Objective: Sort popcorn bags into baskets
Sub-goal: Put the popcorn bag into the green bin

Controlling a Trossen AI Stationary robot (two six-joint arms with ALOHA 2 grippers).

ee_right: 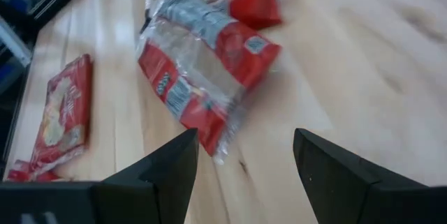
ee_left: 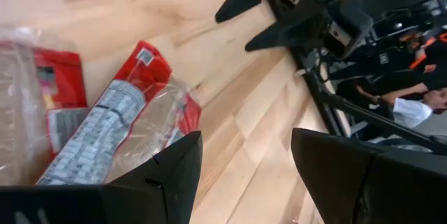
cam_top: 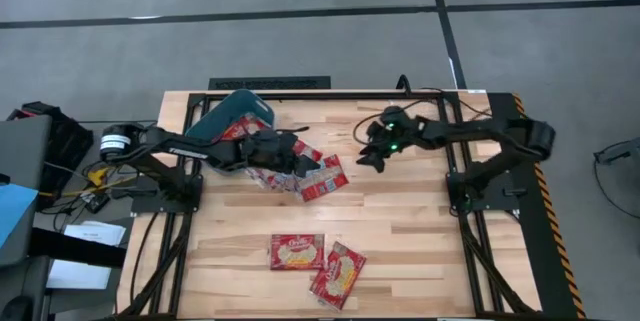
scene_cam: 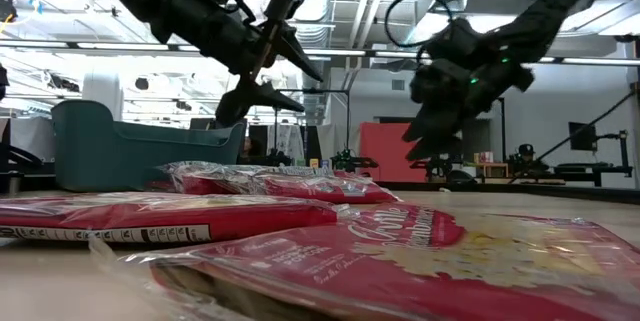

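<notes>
A pile of red popcorn bags (cam_top: 322, 176) lies flat on the wooden table beside the teal bin (cam_top: 240, 111), which stands at the far left. Two more bags (cam_top: 297, 251) (cam_top: 337, 274) lie near the front edge. My left gripper (cam_top: 303, 161) hovers open over the pile; its wrist view shows a bag (ee_left: 133, 126), printed back up, below the open fingers (ee_left: 244, 147). My right gripper (cam_top: 375, 153) hangs open above bare wood to the right of the pile, with a bag (ee_right: 202, 77) ahead of it (ee_right: 244, 144). In the low view both grippers (scene_cam: 308, 93) (scene_cam: 425, 146) are well above the table.
The bin (scene_cam: 130, 146) sits tilted at the table's far left corner, close behind my left arm. Bare wood lies between the pile and the two near bags, and on the right half of the table (cam_top: 420, 221). A person (ee_left: 419, 102) shows beyond the table.
</notes>
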